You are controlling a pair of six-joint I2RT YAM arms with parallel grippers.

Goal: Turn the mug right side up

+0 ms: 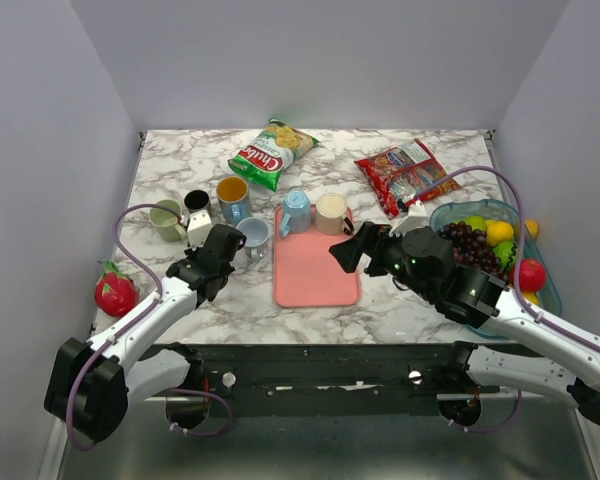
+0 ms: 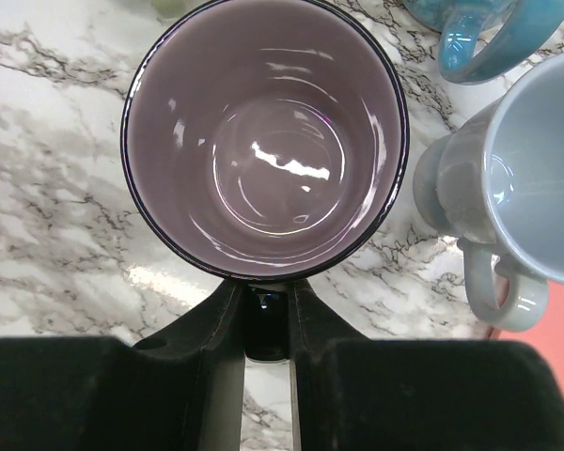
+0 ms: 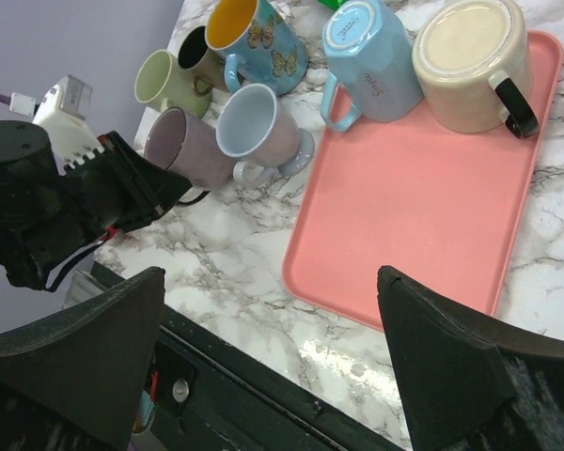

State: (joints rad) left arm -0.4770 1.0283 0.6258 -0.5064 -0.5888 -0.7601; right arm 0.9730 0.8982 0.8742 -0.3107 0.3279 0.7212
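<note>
Left of the pink tray [image 1: 315,275], the lavender mug [image 3: 193,150] is tilting mouth-first toward the left gripper [image 2: 266,319] clamping its handle; a pale mug [image 2: 508,188] is crowding its right, marble [image 2: 66,244] showing nearer; the right gripper [image 1: 345,250] is hovering agape over the tray.

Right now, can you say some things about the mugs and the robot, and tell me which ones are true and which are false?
1. The left gripper holds the purple mug by its handle. True.
2. The right gripper holds a mug. False: it is open and empty, above the tray.
3. The blue mug and the cream mug stand bottom up on the tray. True.
4. The fruit bowl is on the robot's left. False: it is on its right.
5. The chip bag lies on the tray. False: it lies on the table, behind the mugs.
</note>
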